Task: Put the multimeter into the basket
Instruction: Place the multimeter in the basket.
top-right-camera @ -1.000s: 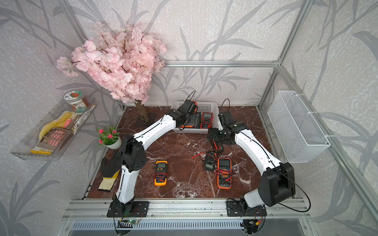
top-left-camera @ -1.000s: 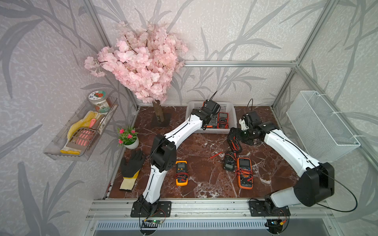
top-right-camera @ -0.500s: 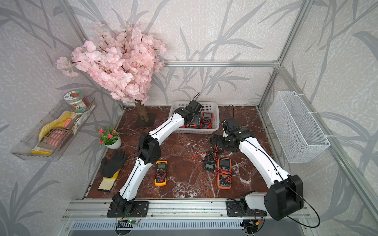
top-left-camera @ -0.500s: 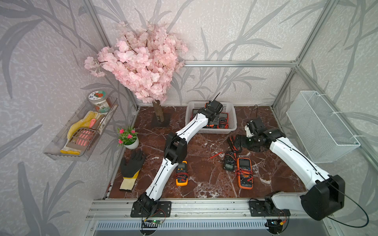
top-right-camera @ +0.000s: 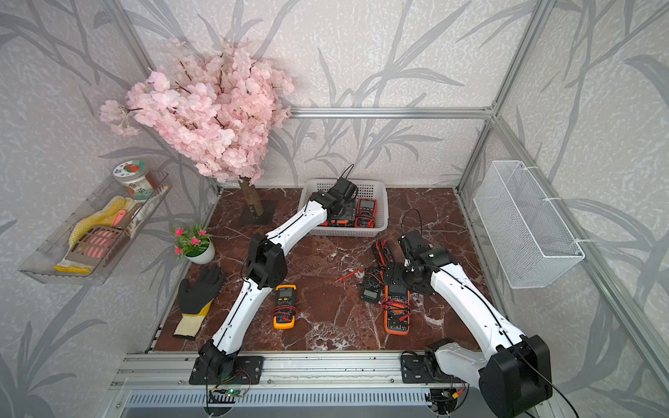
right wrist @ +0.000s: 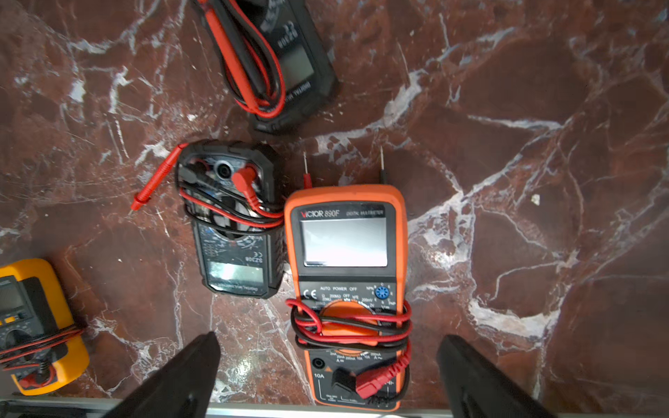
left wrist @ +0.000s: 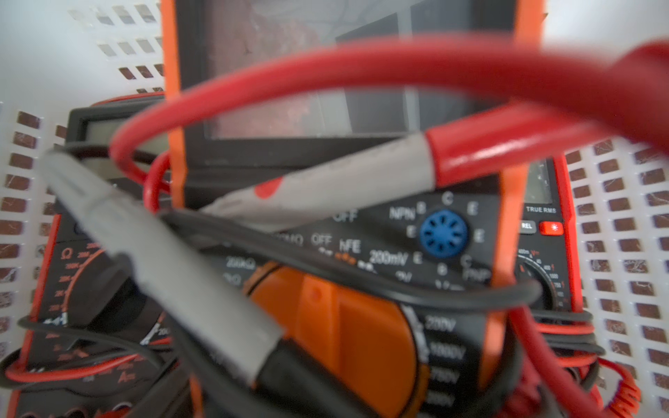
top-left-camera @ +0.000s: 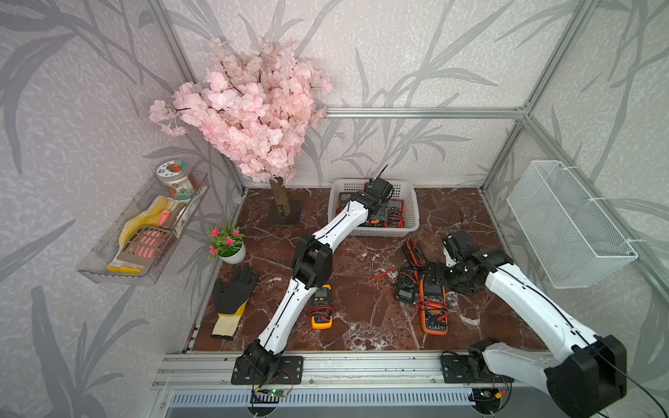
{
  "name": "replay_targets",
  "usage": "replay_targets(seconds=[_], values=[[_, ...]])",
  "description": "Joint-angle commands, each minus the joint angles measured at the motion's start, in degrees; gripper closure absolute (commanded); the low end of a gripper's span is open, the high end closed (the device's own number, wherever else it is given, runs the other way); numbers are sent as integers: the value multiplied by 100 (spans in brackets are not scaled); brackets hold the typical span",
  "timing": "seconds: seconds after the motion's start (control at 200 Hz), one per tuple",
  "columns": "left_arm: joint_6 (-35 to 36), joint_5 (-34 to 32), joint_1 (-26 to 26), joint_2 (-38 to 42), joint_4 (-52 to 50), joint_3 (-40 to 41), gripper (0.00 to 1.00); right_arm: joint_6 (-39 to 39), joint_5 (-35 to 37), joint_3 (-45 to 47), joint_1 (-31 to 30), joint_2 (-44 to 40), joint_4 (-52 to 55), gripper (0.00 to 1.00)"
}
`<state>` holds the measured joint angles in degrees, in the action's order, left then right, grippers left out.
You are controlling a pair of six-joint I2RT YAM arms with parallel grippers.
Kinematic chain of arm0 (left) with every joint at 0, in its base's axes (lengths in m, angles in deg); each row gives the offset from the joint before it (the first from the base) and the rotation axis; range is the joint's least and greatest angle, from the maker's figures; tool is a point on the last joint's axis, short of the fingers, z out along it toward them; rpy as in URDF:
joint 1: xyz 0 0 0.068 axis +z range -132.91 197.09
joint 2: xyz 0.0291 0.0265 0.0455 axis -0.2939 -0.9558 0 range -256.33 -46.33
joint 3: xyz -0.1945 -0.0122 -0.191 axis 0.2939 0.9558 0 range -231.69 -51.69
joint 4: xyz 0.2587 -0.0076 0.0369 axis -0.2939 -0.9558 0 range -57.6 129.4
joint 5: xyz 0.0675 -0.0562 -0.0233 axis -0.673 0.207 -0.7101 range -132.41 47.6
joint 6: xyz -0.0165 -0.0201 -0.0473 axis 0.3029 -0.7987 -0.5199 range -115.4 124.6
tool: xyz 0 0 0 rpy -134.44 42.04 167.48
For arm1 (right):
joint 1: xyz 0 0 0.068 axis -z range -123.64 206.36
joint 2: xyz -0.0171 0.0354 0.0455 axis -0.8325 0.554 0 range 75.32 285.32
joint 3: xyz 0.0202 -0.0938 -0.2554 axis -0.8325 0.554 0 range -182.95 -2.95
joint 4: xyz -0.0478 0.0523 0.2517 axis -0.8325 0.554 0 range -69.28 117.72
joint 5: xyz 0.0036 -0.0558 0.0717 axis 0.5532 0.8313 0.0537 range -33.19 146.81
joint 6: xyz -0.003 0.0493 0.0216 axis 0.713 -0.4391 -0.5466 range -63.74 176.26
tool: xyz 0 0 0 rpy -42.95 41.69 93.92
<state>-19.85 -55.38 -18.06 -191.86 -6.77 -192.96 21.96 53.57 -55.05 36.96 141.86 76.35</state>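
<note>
Right wrist view showed the right gripper (right wrist: pixel 329 338) with its two black fingers (right wrist: pixel 181 372) spread wide and holding nothing. It hung above the dial end of an orange multimeter (right wrist: pixel 344 253), which lay flat on the marble table (top-left-camera: pixel 362 275). A small black multimeter (right wrist: pixel 235 231) lay just beside it, and a yellow multimeter (top-left-camera: pixel 321 307) lay well apart, close to the left arm.

Farther back, the white perforated basket (top-left-camera: pixel 383 231) stood against the rear wall. In both top views the left gripper (top-right-camera: pixel 342 214) was down inside it. Its jaws were hidden there and did not appear in the left wrist view, so I could not tell whether they gripped anything.

Directly in front of that camera was the orange-framed multimeter (left wrist: pixel 333 333), inside the basket and resting on top of two other meters. It had a black face, an orange frame, a large orange dial and a small blue round socket. Red and black leads were wound around it, and two grey-tipped probes lay across it. Its long axis ran alongside the red multimeter (top-right-camera: pixel 366 211) next to it. Both had the screen end toward the rear wall of the basket and the dial end toward the front.
</note>
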Motion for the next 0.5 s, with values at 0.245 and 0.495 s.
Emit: replay_targets(seconds=[0.245, 0.495], values=[[-58, -22, 56, -55, 315, -287, 0, 16, -68, 184, 24, 163, 57, 1], [-169, 224, 44, 254, 302, -445, 0, 70, -139, 266, 24, 145, 30, 1]])
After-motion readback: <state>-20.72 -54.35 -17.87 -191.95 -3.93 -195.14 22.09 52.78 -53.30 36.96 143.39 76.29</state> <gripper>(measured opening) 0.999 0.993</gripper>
